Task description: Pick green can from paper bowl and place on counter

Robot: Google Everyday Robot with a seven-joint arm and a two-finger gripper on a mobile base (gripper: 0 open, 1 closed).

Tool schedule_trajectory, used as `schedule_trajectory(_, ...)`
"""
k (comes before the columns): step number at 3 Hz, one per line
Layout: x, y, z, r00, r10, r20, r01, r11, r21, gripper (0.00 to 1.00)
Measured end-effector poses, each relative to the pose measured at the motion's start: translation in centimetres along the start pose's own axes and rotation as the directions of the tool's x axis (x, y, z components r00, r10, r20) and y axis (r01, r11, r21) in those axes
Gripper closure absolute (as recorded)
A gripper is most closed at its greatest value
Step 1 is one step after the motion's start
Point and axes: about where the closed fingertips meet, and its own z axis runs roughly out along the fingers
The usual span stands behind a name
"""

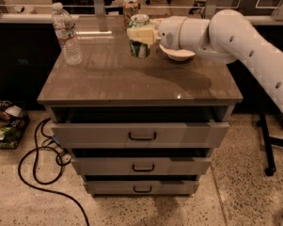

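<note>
My gripper (140,36) is shut on the green can (139,46), a green and white can with a silver top. It holds the can upright, low over the middle rear of the counter (131,81), left of the paper bowl (177,54). I cannot tell whether the can's base touches the top. The white bowl sits on the counter at the back right, partly hidden behind my white arm (216,32), which reaches in from the right.
A water bottle (66,34) stands at the counter's back left. An orange-tan can (129,9) stands at the back edge behind the gripper. Three drawers (142,135) below stand slightly open. A black cable (37,164) loops on the floor at left.
</note>
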Motion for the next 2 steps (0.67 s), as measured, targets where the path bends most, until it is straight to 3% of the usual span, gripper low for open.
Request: schedule_trajectory(2,2.6,5.5,4.3,1.000,-0.003,0.000,0.003,0.9877,-0.156,1.00)
